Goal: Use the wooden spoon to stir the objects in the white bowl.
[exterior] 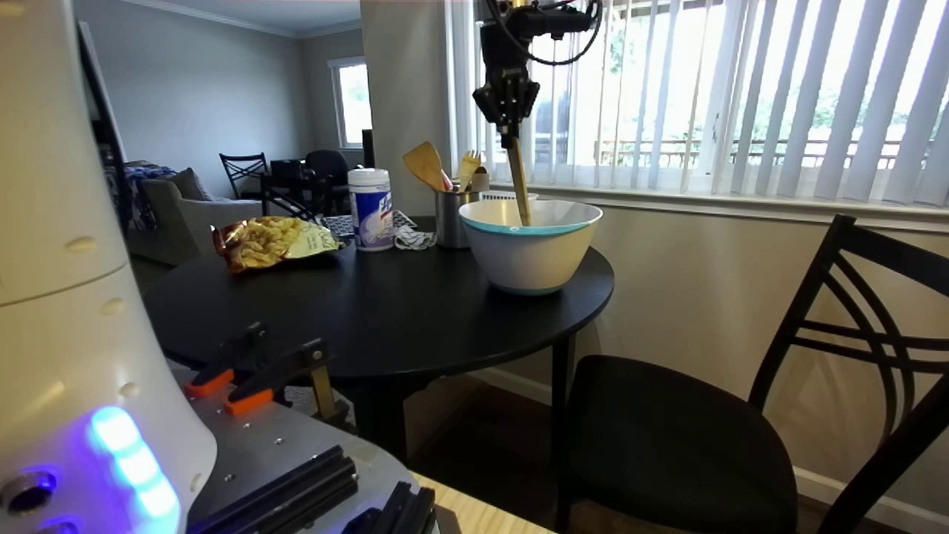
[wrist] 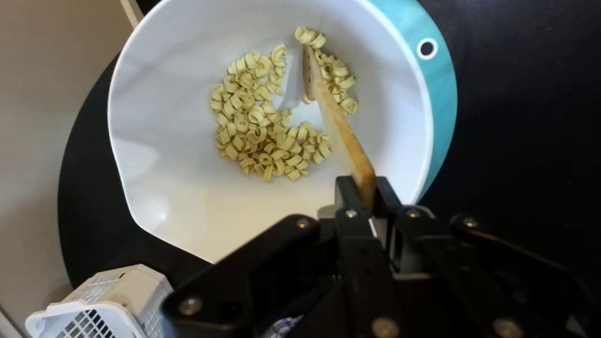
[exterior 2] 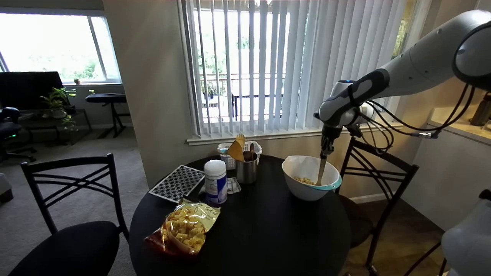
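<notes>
Spoon (wrist: 336,119), one, between two fingers (wrist: 387,196).

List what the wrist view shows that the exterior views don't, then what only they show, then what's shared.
Only the wrist view: a bare patch of floor in the bowl, amid the pasta, and both fingertips distinctly, one on each side of the spoon.
Only the exterior views: the bag and the blinds.
Shared: the gripper holding the spoon in the bowl, and the table.

No text is legible, the canister (exterior: 372,211) included.
</notes>
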